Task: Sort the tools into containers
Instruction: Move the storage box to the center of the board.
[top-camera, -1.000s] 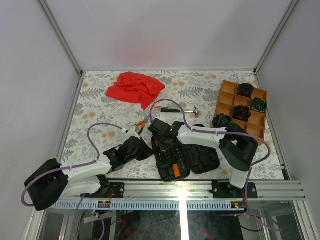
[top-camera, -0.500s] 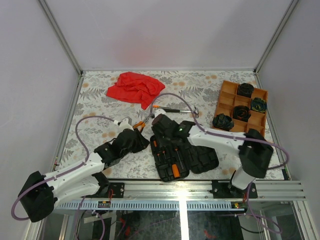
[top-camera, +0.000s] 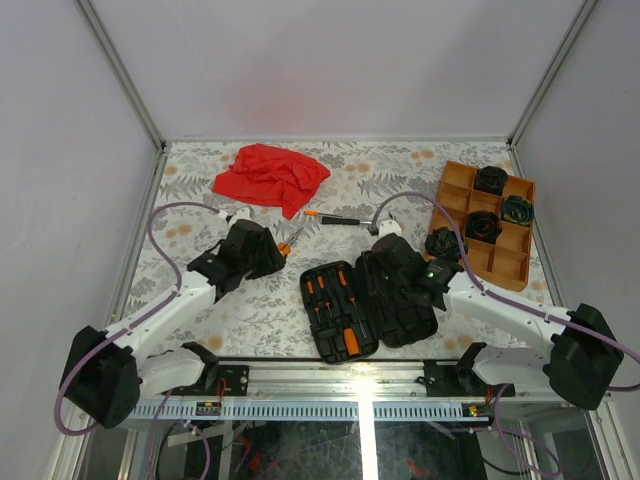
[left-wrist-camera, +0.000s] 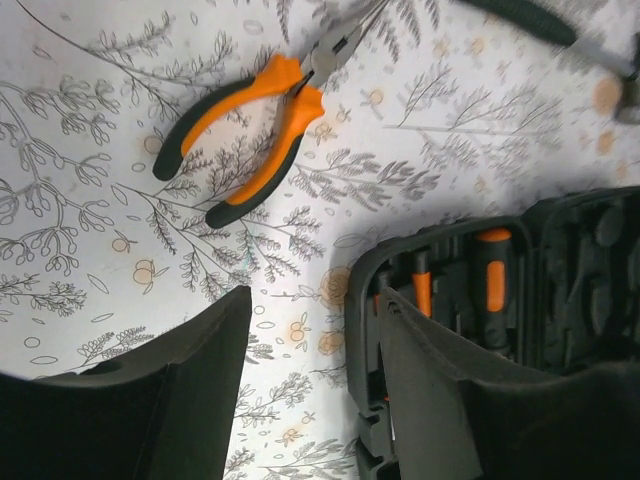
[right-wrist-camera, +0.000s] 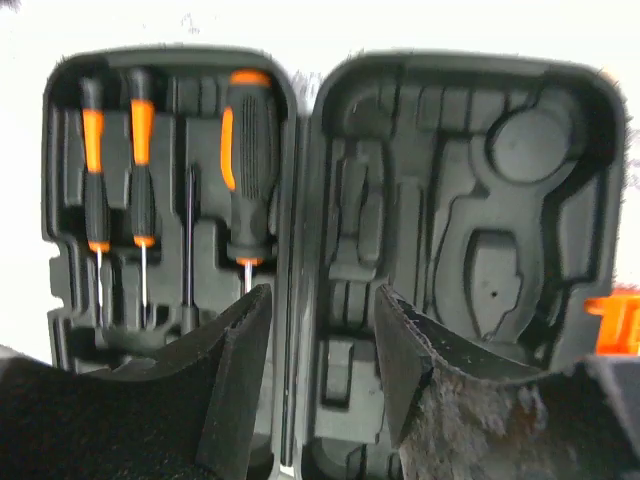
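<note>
**Arms part, case laid bare**

Only the left arm has swung off the black case (top-camera: 335, 312). The left tool (left-wrist-camera: 312, 310) and right tool (right-wrist-camera: 322, 300) have sprung apart and grip nothing. Screwdrivers (right-wrist-camera: 250, 160) sit in moulded slots; the other half is empty. Orange-handled pliers (left-wrist-camera: 290, 95) lie loose on the table (top-camera: 400, 175) at the case's 10 o'clock, the hammer (top-camera: 345, 218) at 12. Pliers probably next.

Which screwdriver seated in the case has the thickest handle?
The rightmost screwdriver in the right wrist view: a fat black handle with an orange cap, while the two slim screwdrivers beside it have thin handles with orange bands.
</note>
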